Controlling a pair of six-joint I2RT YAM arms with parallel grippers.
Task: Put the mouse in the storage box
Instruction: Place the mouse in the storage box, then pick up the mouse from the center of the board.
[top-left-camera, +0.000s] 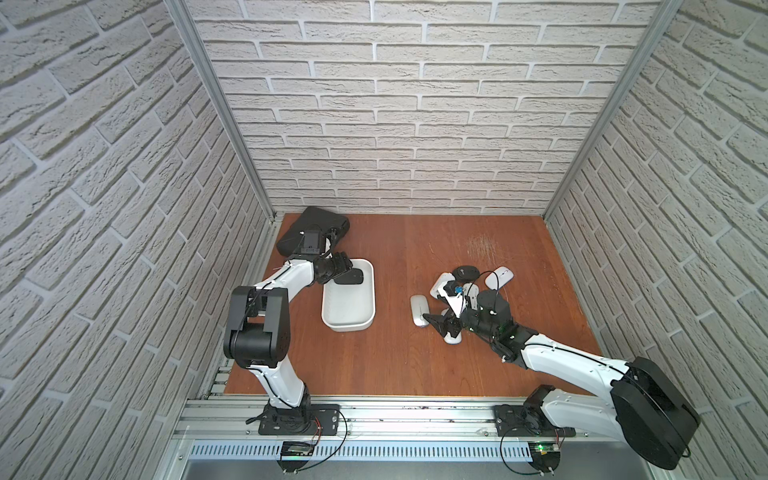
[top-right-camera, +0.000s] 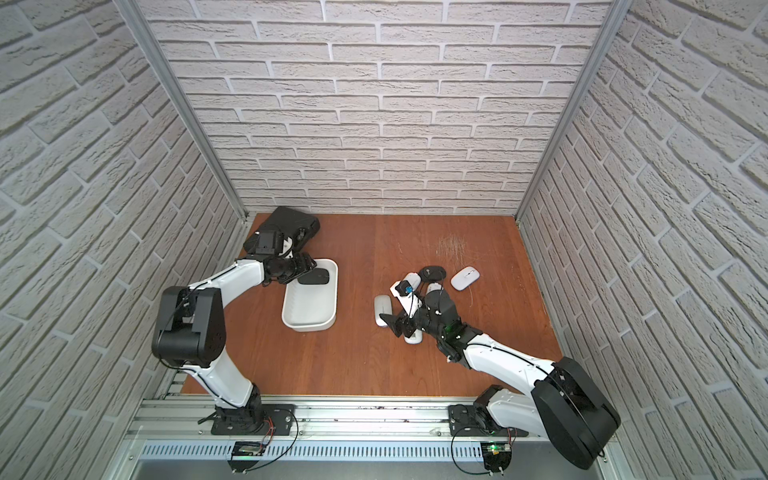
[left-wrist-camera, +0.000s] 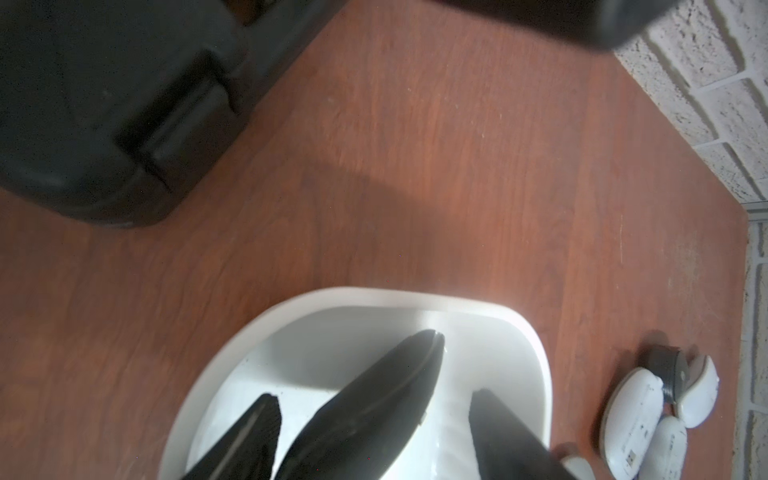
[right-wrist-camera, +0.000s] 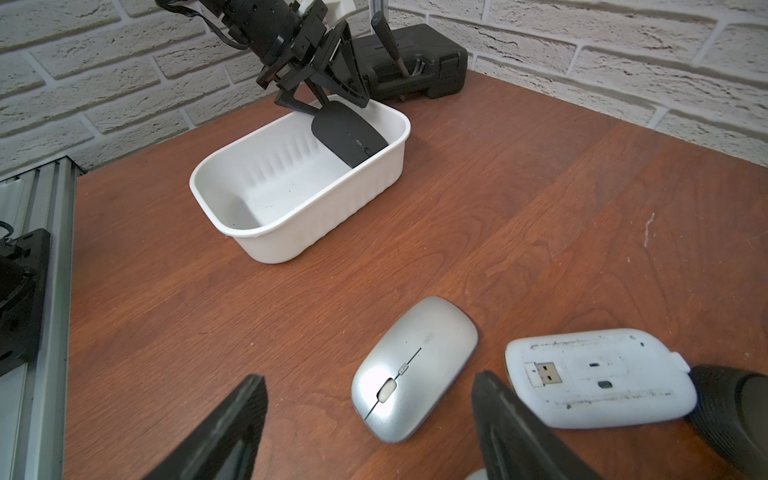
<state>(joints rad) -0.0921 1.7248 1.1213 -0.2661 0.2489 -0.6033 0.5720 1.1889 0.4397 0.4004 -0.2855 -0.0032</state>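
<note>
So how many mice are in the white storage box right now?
1. A black mouse sits tilted at the back-wall end of the storage box, between the open fingers of the left gripper. No other shows inside; none seems hidden.

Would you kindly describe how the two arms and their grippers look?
The left arm and right arm have white links, bulky black joint housings and thin black cables running along them. The left gripper and right gripper are black, with tapering, wedge-shaped jaws.
</note>
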